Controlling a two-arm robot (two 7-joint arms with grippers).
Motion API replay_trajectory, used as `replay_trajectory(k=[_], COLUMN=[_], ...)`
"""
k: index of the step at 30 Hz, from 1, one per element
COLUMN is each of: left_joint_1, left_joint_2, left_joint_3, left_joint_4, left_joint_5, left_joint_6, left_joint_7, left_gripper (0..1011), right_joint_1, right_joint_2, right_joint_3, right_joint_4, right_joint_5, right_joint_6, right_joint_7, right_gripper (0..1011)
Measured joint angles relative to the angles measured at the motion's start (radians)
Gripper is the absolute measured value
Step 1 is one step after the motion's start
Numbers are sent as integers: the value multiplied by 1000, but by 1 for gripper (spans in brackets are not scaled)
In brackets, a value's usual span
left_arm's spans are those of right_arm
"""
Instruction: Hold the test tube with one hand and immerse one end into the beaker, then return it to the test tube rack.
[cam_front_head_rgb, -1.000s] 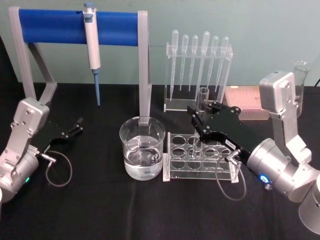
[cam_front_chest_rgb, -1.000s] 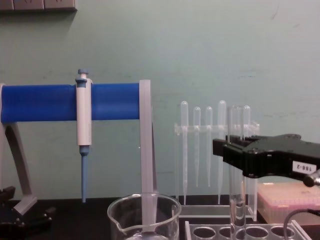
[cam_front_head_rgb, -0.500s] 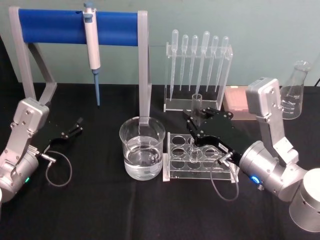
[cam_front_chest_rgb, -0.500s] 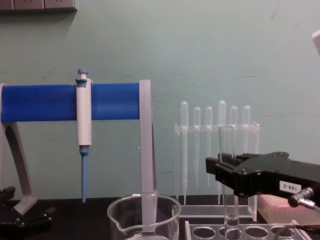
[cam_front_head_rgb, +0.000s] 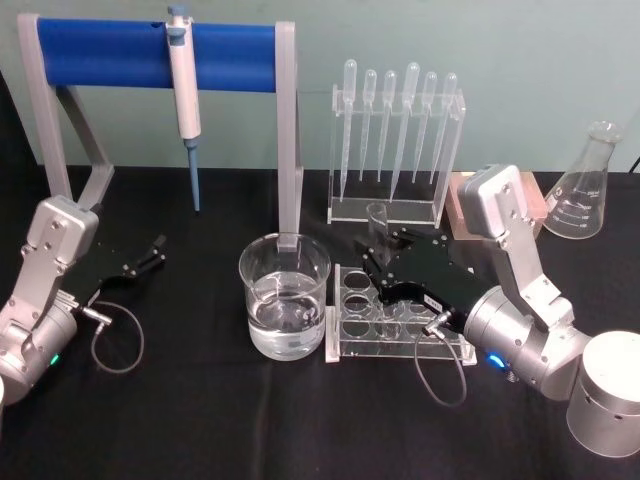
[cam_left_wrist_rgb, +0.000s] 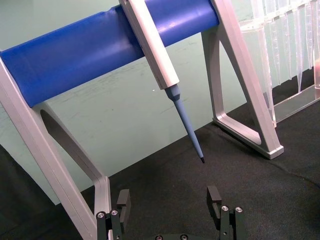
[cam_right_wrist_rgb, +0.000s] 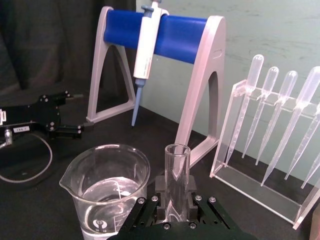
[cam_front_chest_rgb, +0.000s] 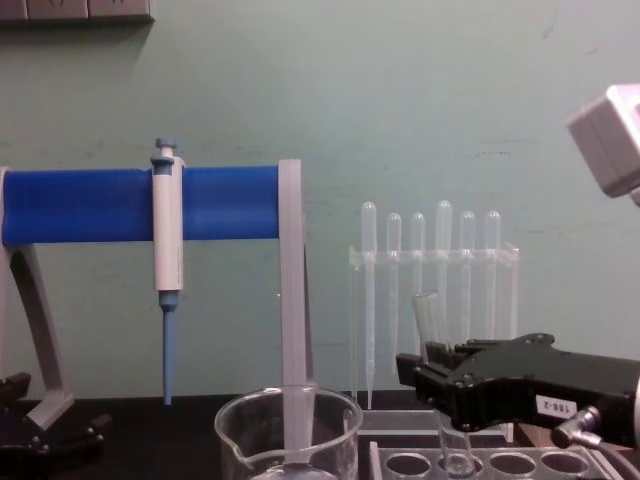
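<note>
Your right gripper (cam_front_head_rgb: 385, 262) is closed on the test tube (cam_front_head_rgb: 378, 232), which leans slightly off vertical with its open rim up and its rounded end down at a hole in the clear rack (cam_front_head_rgb: 352, 325); from the chest view the bottom sits about level with the rack's top, and you cannot tell whether it is inside the hole or just over it. The rack stands just beside the beaker (cam_front_head_rgb: 284, 295), on its right; the beaker holds clear liquid to a bit over half. No part of the tube is over the beaker. Judged step: the tube is in hand at the rack, and the pictures do not settle whether the dip lies ahead or is done. If it lies ahead, lift until the rounded end clears the rack, carry it left over the beaker's rim, straighten the tilt, then lower. Your left gripper (cam_front_head_rgb: 145, 257) rests open, well to the beaker's left.
</note>
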Motion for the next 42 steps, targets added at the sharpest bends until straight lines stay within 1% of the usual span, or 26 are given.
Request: replay_trajectory(k=[3, 7, 10, 11, 14, 17, 18, 19, 21, 22, 23, 24, 25, 26, 27, 28, 29, 30, 31, 33, 34, 37, 38, 39, 40, 42], left_joint_1=[0, 0, 0, 0, 0, 0, 0, 0, 0, 0, 0, 0, 0, 0, 0, 0, 0, 0, 0, 0, 0, 0, 0, 0, 0, 0], left_joint_2=[0, 0, 0, 0, 0, 0, 0, 0, 0, 0, 0, 0, 0, 0, 0, 0, 0, 0, 0, 0, 0, 0, 0, 0, 0, 0], left_joint_3=[0, 0, 0, 0, 0, 0, 0, 0, 0, 0, 0, 0, 0, 0, 0, 0, 0, 0, 0, 0, 0, 0, 0, 0, 0, 0], left_joint_4=[0, 0, 0, 0, 0, 0, 0, 0, 0, 0, 0, 0, 0, 0, 0, 0, 0, 0, 0, 0, 0, 0, 0, 0, 0, 0], left_joint_5=[0, 0, 0, 0, 0, 0, 0, 0, 0, 0, 0, 0, 0, 0, 0, 0, 0, 0, 0, 0, 0, 0, 0, 0, 0, 0], left_joint_6=[0, 0, 0, 0, 0, 0, 0, 0, 0, 0, 0, 0, 0, 0, 0, 0, 0, 0, 0, 0, 0, 0, 0, 0, 0, 0], left_joint_7=[0, 0, 0, 0, 0, 0, 0, 0, 0, 0, 0, 0, 0, 0, 0, 0, 0, 0, 0, 0, 0, 0, 0, 0, 0, 0], left_gripper=[1000, 1000, 1000, 1000, 1000, 1000, 1000, 1000, 1000, 1000, 1000, 1000, 1000, 1000, 1000, 1000, 1000, 1000, 1000, 1000, 1000, 1000, 1000, 1000, 1000, 1000], right_joint_1=[3, 4, 3, 2, -11, -34, -56, -67, -97, -114, -146, -162, -194, -209, -235, -246, -255, -263, -273, -279, -280, -277, -272, -269, -261, -251], right_joint_2=[0, -2, -4, -4, -1, 9, 21, 26, 41, 49, 63, 70, 84, 90, 97, 99, 99, 97, 91, 81, 66, 39, 19, 12, -5, -22], right_joint_3=[-3, -4, -2, -1, 7, 19, 31, 38, 56, 65, 86, 96, 121, 133, 161, 175, 189, 202, 227, 247, 265, 286, 296, 299, 305, 310], right_joint_4=[2, 3, 2, 1, -15, -36, -61, -73, -104, -122, -152, -167, -195, -206, -221, -225, -226, -226, -218, -207, -188, -153, -125, -113, -82, -48], right_joint_5=[-7, -14, -17, -17, -18, -18, -17, -16, -12, -10, -5, -3, 2, 5, 10, 12, 13, 14, 14, 11, 5, -13, -28, -36, -52, -65], right_joint_6=[9, 15, 20, 22, 32, 42, 50, 55, 63, 67, 72, 74, 75, 75, 73, 70, 66, 62, 53, 44, 33, 9, -10, -20, -43, -66], right_joint_7=[4, 5, 5, 5, 4, -2, -6, -9, -15, -17, -23, -25, -32, -35, -44, -50, -56, -64, -82, -100, -123, -168, -196, -208, -234, -252], right_gripper=[225, 283, 386, 398, 544, 601, 630, 690, 731, 787, 798, 823, 861, 898, 913, 924, 959, 987, 1002, 1002, 1002, 1002, 1002, 1002, 1002, 1002])
